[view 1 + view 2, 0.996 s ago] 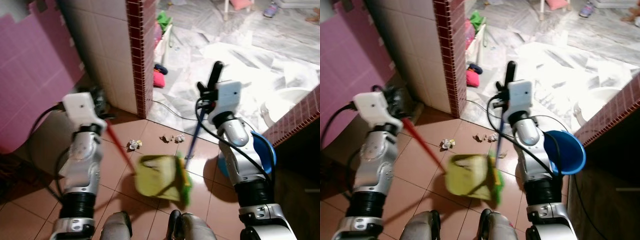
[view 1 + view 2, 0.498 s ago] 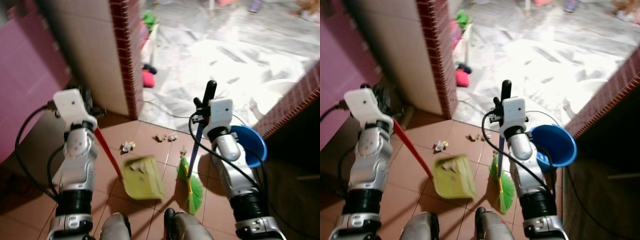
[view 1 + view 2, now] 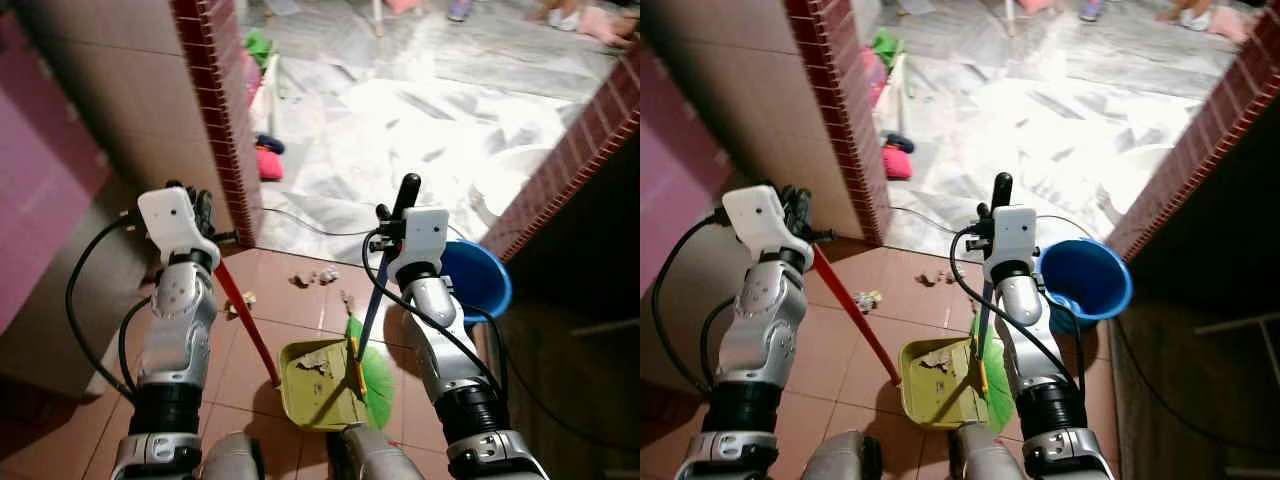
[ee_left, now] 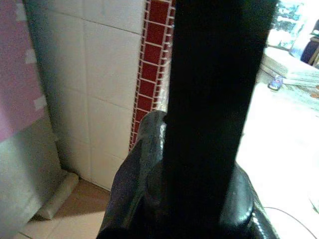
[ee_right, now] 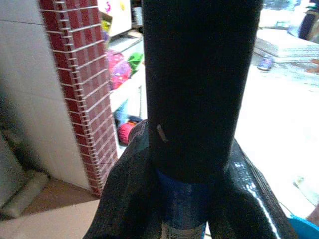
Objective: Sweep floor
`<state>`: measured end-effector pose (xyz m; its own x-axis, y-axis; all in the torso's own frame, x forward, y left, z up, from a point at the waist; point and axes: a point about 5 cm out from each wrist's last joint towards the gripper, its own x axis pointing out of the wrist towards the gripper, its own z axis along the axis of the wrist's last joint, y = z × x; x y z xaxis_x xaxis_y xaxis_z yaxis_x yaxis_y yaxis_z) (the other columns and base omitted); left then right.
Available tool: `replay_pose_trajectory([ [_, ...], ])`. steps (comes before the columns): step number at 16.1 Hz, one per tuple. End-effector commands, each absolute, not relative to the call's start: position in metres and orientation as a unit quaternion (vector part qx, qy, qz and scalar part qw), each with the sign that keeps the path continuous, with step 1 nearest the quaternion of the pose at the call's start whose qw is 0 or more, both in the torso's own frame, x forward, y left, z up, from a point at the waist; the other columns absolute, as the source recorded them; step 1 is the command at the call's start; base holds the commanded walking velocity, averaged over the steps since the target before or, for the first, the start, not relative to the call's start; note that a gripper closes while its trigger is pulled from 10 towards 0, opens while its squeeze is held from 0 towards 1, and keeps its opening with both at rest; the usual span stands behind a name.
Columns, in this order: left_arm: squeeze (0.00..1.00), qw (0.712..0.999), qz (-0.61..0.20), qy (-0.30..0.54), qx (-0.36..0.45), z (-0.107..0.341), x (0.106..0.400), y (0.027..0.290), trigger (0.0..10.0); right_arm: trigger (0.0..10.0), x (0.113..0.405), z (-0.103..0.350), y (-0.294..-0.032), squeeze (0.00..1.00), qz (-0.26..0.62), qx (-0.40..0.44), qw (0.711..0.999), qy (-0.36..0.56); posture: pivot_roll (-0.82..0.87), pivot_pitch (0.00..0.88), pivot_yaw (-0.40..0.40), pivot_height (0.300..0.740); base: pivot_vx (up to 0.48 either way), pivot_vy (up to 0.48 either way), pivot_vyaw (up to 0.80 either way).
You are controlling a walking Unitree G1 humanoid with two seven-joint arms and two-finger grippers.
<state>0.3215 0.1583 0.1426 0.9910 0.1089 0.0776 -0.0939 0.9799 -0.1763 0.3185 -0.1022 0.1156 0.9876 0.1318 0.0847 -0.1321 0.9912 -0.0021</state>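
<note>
Right gripper (image 3: 398,205): black fingers closed around the broom (image 3: 367,335), gripping the blue shaft near its top; in the right wrist view the shaft (image 5: 183,209) sits clamped between the two fingers (image 5: 124,199). The shaft slants down to the green bristles (image 3: 377,372), which rest on the tiled floor (image 3: 300,320) against the right edge of the dustpan (image 3: 318,385).

Left gripper (image 3: 200,210): fingers closed on the red handle (image 3: 247,322) of the dustpan; the left wrist view shows a dark handle end held between the fingers (image 4: 134,189). The handle runs diagonally down to the yellow-green pan, which lies flat on the floor between the two arms and holds a few scraps of debris (image 3: 312,362).

Floor: brown tiles near the robot, with small pieces of litter (image 3: 315,277) lying beyond the pan, apart from it. A blue bucket (image 3: 472,280) stands just right of the right arm. A white-tiled wall with a red brick-pattern edge (image 3: 222,130) rises on the left; beyond it lies a bright marble floor (image 3: 430,110).
</note>
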Motion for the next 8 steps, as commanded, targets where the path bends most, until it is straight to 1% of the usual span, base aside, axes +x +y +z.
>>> replay_pose_trajectory([
  [1, 0.0, 0.991, 0.043, -0.079, -0.1, 0.1621, 0.3249, 0.1579, 10.0, 10.0, 0.3194, 0.1113, -0.0984, 0.0, 0.069, 0.021, 0.997, -0.031, 0.0, 0.07, 0.017, 0.74, 0.0, 0.48, -0.8],
  [4, 0.0, 0.991, 0.037, -0.074, -0.106, 0.162, 0.3242, 0.1564, 10.0, 10.0, 0.3229, 0.1111, -0.1032, 0.0, 0.052, 0.017, 0.998, -0.032, 0.0, 0.076, 0.021, 0.74, 0.0, 0.48, -0.8],
  [8, 0.0, 0.991, 0.025, -0.074, -0.11, 0.1642, 0.3252, 0.1497, 10.0, 10.0, 0.3254, 0.1135, -0.1001, 0.0, 0.048, 0.018, 0.998, -0.036, 0.0, 0.085, 0.013, 0.74, 0.0, 0.48, -0.77],
])
